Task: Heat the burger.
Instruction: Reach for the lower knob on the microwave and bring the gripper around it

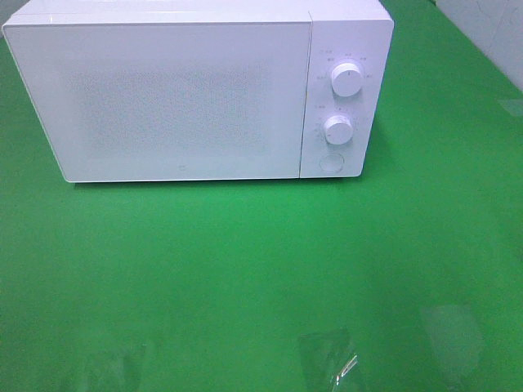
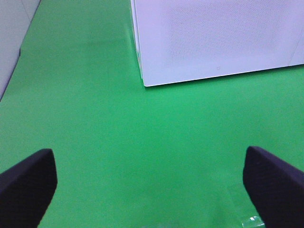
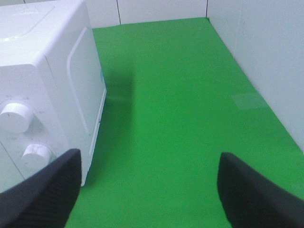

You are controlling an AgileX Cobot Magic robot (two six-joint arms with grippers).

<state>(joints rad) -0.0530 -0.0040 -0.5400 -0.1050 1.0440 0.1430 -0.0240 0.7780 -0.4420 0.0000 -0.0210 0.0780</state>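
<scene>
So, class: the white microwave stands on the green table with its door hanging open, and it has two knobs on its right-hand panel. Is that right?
Not quite: the door of the microwave is shut, flush with the front, as the exterior high view shows. The rest holds: it stands on the green table, and its right-hand panel has an upper knob and a lower knob.

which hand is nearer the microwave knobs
Right. The right hand is close by the knobs on the microwave; the left hand faces the far corner of the door, well away from them.
</scene>
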